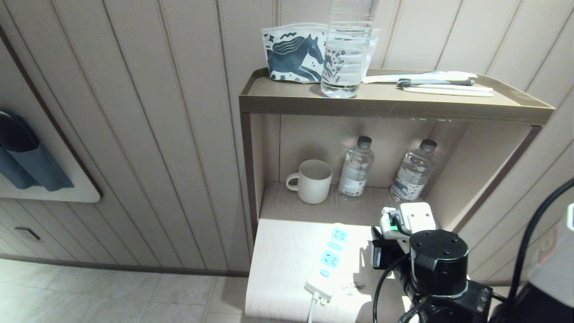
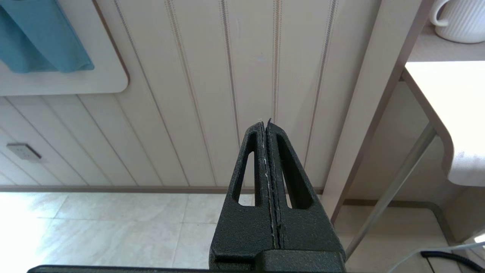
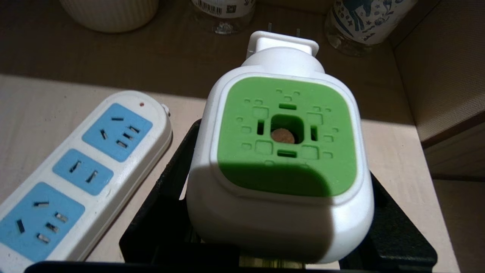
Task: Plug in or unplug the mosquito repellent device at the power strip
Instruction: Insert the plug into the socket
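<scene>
My right gripper is shut on the mosquito repellent device, one black finger on each side of its white body. The green top faces the wrist camera, and the plug prongs at the far end are bare, in no socket. The head view has the device held off the tabletop, just right of the power strip. The strip lies flat with all its pale blue sockets free. My left gripper is shut and parked low beside the wall, away from the table.
A white ribbed mug and two small water bottles stand in the niche behind the strip. On the shelf above are a large bottle, a horse-print pouch and pens. The strip's cord hangs over the table's front edge.
</scene>
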